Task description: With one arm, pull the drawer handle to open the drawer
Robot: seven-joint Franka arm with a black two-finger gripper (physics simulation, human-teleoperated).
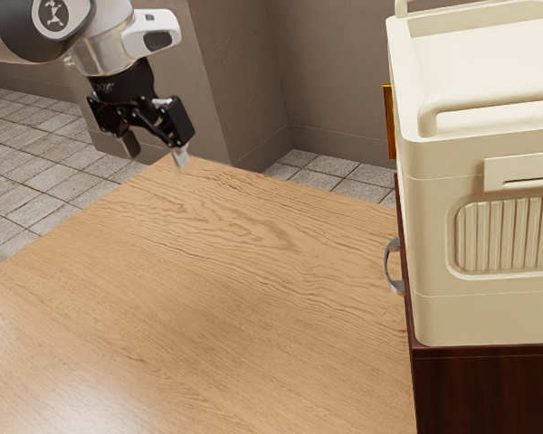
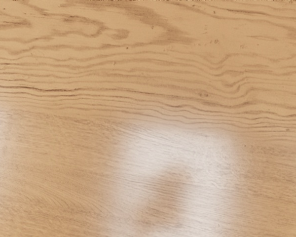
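The black two-finger end effector (image 1: 154,151) hangs in the air with its fingers spread, nothing between them. Below it lies the light-brown wood-grained surface (image 1: 208,298), with pale glare in the wrist view. Well apart from the end effector, across the surface toward the exterior view's right, is the curved grey metal drawer handle (image 1: 394,268), untouched. It is on the front of the dark reddish-brown wooden cabinet (image 1: 484,389), the side facing the end effector; that front looks flush, its inside hidden. On top of the cabinet rests a cream box-shaped container (image 1: 434,226) with rounded corners and a ribbed side panel; its contents are hidden.
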